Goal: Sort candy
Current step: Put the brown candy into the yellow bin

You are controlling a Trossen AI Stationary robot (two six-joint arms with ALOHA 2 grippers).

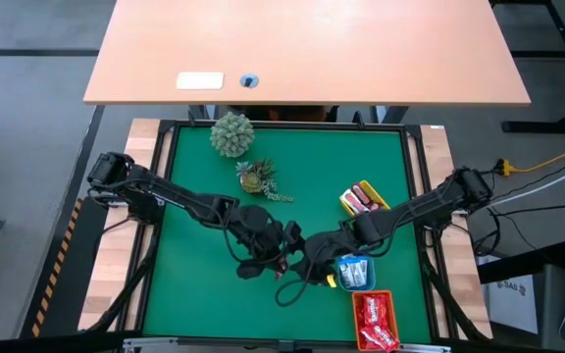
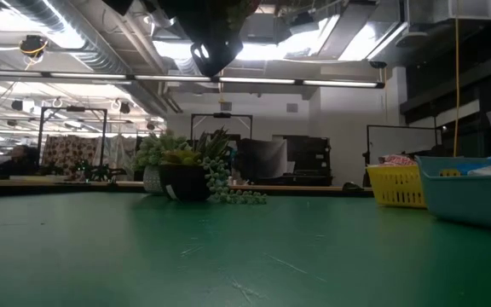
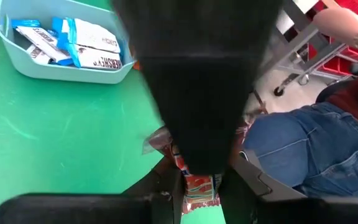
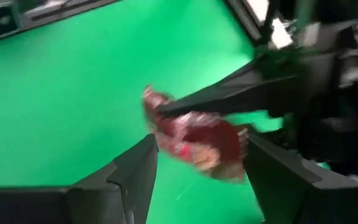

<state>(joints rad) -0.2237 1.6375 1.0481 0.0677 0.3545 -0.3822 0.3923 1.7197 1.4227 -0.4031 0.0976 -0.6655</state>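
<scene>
Red packet (image 4: 194, 140), shiny & crinkled, sits closest to the right wrist cam, pinched between the left gripper (image 3: 199, 186) fingers, which are clamped on it. Right gripper (image 4: 197, 165) has its fingers apart on either side of the same packet, not closed on it. Looks like a mid-air handover above the green table (image 1: 194, 265).

Rest of the candy is already binned: blue-and-white wrappers in the blue tray (image 1: 353, 272), red packets in the orange tray (image 1: 375, 320), pink-and-white packs in the yellow tray (image 1: 362, 199).

Risk, as I judge it: if left lets go before right closes, the packet drops to the mat. Wrapper is slick & floppy, so right may only catch an edge & it slips or tears. Grippers are v. close, so fingers could knock.

Pose: both arms reach inward from opposite table sides, meeting near the front centre, just beside the blue tray. Person seated past the table edge, in left wrist view.
</scene>
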